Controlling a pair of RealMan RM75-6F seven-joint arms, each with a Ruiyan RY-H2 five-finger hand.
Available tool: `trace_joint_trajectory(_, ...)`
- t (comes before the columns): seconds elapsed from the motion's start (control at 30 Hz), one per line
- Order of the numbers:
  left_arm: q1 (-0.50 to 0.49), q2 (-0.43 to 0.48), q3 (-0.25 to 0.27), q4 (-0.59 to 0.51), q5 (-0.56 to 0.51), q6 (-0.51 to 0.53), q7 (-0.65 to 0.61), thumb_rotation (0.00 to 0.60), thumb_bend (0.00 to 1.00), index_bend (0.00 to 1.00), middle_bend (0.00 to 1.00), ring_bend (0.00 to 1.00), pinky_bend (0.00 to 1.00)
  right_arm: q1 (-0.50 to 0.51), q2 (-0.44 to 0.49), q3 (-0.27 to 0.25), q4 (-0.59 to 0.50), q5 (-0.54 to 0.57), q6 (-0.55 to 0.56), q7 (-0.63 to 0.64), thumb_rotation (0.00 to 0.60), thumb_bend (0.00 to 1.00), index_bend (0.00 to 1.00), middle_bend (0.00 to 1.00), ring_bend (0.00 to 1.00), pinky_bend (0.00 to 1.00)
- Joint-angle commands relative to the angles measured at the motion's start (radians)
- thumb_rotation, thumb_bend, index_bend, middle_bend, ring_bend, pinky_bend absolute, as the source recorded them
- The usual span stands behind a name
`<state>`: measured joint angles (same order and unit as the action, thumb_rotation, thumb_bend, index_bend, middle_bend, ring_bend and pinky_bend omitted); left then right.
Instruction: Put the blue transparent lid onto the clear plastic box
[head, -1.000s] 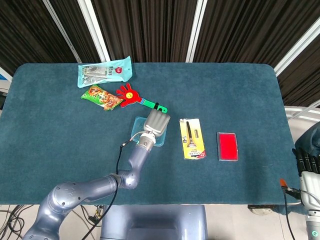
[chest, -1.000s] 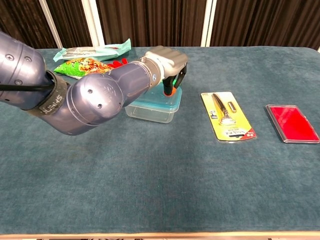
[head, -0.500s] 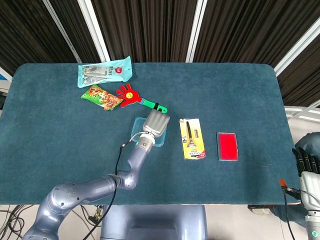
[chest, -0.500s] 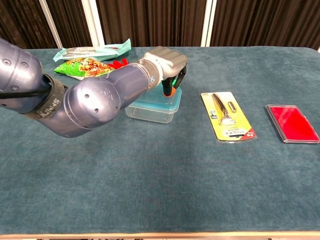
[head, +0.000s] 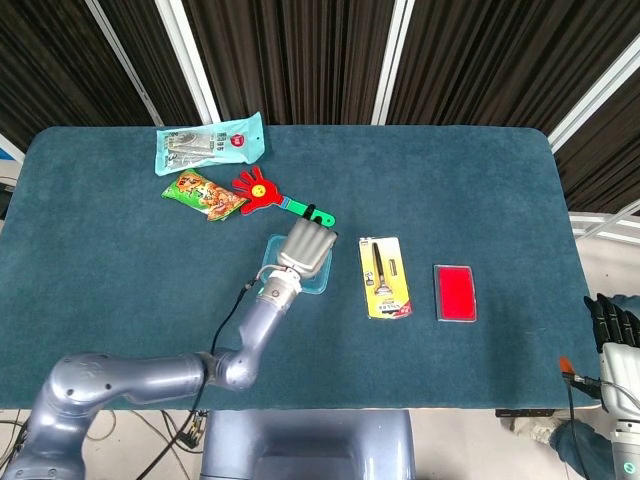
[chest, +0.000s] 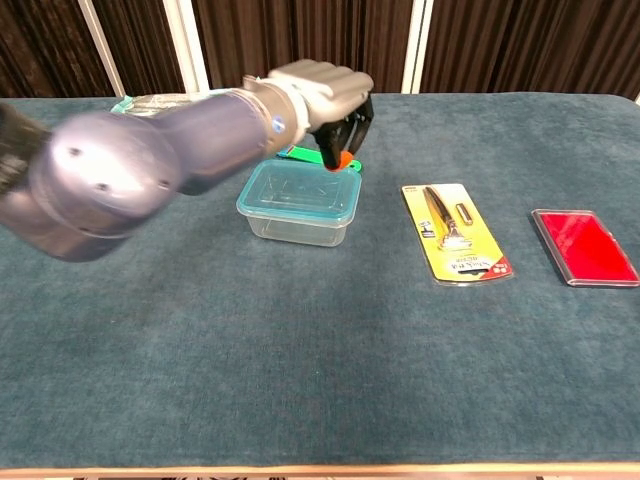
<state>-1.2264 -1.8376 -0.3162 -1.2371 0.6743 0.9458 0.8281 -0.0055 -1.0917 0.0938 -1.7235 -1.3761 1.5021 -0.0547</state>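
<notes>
Left robot hand (chest: 325, 95) is hovering over the clear plastic box (chest: 297, 203) mid-table, fingers curled, holding nothing visible. Blue transparent lid (chest: 299, 188) is sitting on the box; light, thin, likely slippery, best gripped at rim edges.

The place reads as a robotics lab or data-collection bay rather than a home or shop. A table (head: 480, 170) covered in plain teal felt stands against a backdrop of dark pleated curtains (head: 290, 55) hung between white metal poles (head: 395, 45). Loose cables (head: 185, 435) trail on the floor below the table's near edge. On the felt lie unrelated test goods, some close together: snack packets (head: 203, 193), a carded razor (head: 385, 277), a red case (head: 455, 293) and a toy hand clapper (head: 262, 191).
</notes>
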Motion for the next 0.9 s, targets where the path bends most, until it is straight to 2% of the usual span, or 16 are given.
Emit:
trace_joint_trajectory(0.03,0.044,0.069,0.042,-0.092,0.023,0.033,0.019,0.6,0.58,0.66,0.53,0.29,0.12,0.0,-0.001,-0.001,0.001,0.0,-0.001,-0.001,0.6,0.34,0.0,0.01,0.0,0.0)
trace_joint_trajectory(0.17,0.067,0.099,0.078,-0.144,0.039,0.018,0.005,0.6,0.58,0.66,0.53,0.29,0.12,-0.001,-0.003,-0.001,0.004,-0.001,0.002,-0.003,0.6,0.34,0.0,0.01,0.0,0.0)
trace_joint_trajectory(0.33,0.072,0.098,0.104,-0.146,0.061,0.004,-0.006,0.6,0.58,0.66,0.53,0.29,0.12,-0.002,-0.005,0.0,0.006,-0.002,0.006,-0.002,0.6,0.34,0.0,0.01,0.0,0.0)
trace_joint_trajectory(0.9,0.062,0.05,0.13,-0.098,0.087,-0.038,-0.032,0.6,0.58,0.66,0.53,0.29,0.12,-0.002,-0.001,0.002,0.003,0.001,0.005,0.002,0.6,0.34,0.0,0.01,0.0,0.0)
